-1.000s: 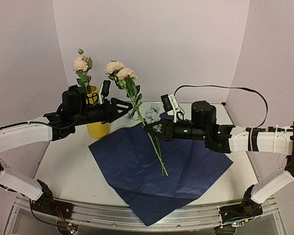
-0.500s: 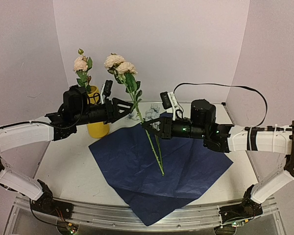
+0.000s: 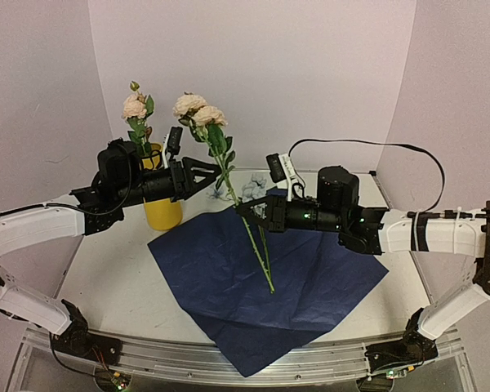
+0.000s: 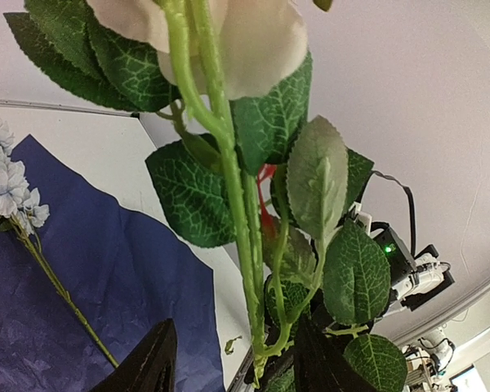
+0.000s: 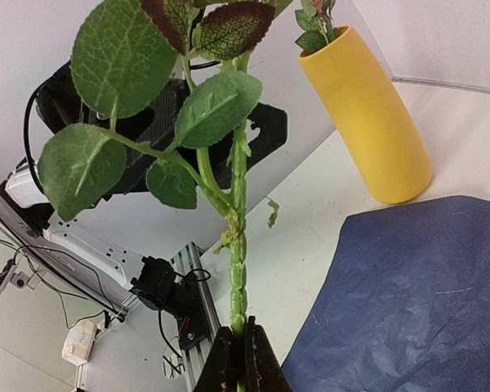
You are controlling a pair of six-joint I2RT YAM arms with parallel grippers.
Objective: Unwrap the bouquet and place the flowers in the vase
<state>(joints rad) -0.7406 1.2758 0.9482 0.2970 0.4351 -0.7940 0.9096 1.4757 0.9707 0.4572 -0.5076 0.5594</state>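
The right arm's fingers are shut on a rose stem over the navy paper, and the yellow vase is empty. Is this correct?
Not fully. The yellow vase is not empty: the top external view shows a peach rose standing in it. The right arm's fingers are indeed shut on a rose stem over the navy paper.

Flat navy paper sheet point(image 3: 253, 286) on white table point(image 3: 114, 282), black cable point(image 3: 351, 142) behind.

No writing, label, brand, number or sign can be read in any view, whether on the vase point(image 3: 163, 214), the paper point(image 3: 229, 278) or the arms.
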